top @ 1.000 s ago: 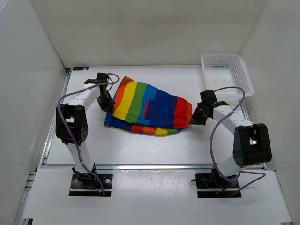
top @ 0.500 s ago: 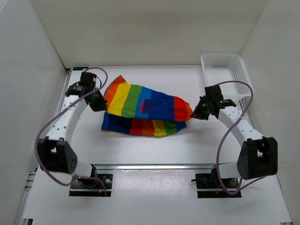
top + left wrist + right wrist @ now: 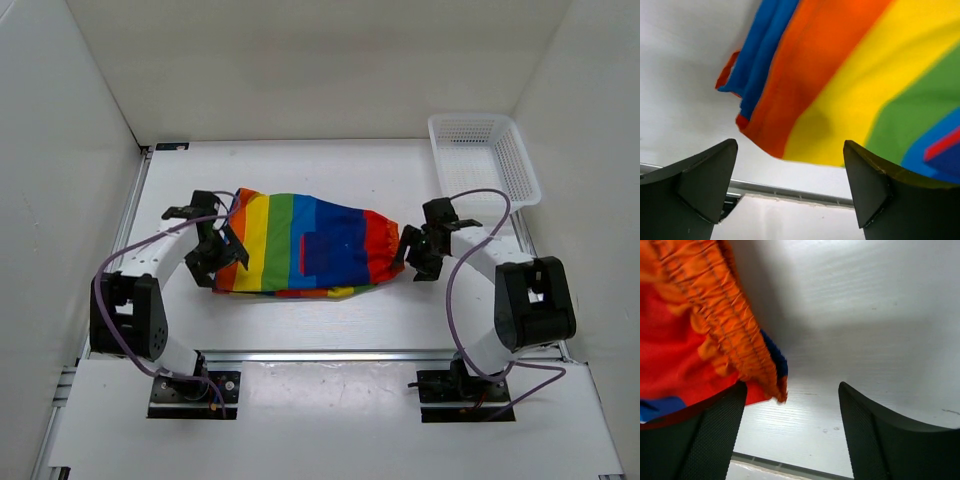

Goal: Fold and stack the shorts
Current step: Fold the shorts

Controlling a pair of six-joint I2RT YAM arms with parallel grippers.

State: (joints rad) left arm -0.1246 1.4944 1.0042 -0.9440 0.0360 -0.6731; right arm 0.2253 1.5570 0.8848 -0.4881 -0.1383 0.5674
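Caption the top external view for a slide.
Folded shorts lie between the open left gripper and open right gripper; basket far right.

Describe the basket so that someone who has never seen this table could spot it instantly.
Start at the white table and go to its far right corner. A rectangular white mesh basket sits there. Unlike the rainbow-striped shorts lying soft and flat mid-table, it is rigid, colourless and perforated all over, with raised walls.
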